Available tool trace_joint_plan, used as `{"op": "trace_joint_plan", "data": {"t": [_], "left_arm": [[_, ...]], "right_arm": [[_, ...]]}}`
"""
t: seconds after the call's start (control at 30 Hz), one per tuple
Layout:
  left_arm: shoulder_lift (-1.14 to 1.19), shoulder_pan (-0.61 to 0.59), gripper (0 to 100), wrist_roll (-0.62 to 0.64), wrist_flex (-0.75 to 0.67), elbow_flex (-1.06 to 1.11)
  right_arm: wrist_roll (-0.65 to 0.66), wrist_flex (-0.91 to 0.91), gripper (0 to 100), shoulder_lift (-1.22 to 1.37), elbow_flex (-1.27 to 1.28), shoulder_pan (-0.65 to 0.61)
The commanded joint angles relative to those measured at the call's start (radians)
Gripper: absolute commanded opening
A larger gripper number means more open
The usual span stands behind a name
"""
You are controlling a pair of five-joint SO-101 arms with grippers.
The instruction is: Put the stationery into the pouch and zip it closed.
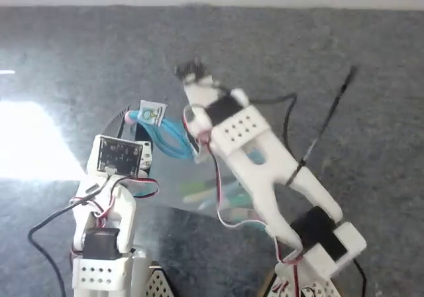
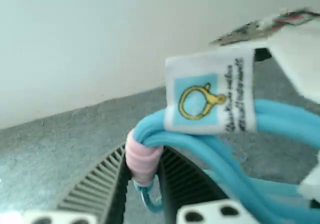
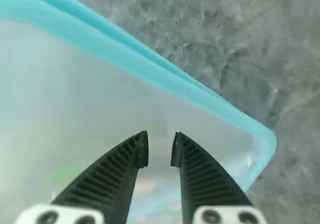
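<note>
While ribbed left jaws pinch a pink pull (image 2: 144, 159), blue cord (image 2: 285, 119) loops.

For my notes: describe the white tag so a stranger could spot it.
On the grey table, a blue-edged translucent pouch lies partly under the right arm. The left gripper holds a blue cord, which carries the white tag, alone in showing a yellow clasp picture.

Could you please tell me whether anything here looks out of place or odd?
Nothing is spilled or damaged. The one oddity is the blue cord with its tag: it is bunched up and pinched at its pink wrap by the left gripper, beside the pouch.
</note>
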Motion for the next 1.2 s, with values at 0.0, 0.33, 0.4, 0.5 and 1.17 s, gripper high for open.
{"op": "trace_joint_plan", "data": {"t": [0.0,0.33,0.4,0.5,1.17], "left_arm": [[-0.018,-0.021,1,0.011,0.064,-0.013],[-0.018,0.069,1,0.011,0.206,0.007],[-0.018,0.069,1,0.008,0.275,-0.001],[-0.018,0.072,1,0.006,0.37,-0.007],[0.48,-0.244,1,-0.103,0.342,-0.13]], "right_arm": [[0.031,-0.274,8.5,-0.334,0.256,0.004],[0.158,-0.914,7.8,-0.521,0.842,-0.133],[0.158,-0.958,7.8,-0.452,0.861,-0.148],[0.167,-1.009,3.0,-0.315,0.832,-0.137],[0.072,-0.682,0.7,0.139,0.353,-0.03]]}}
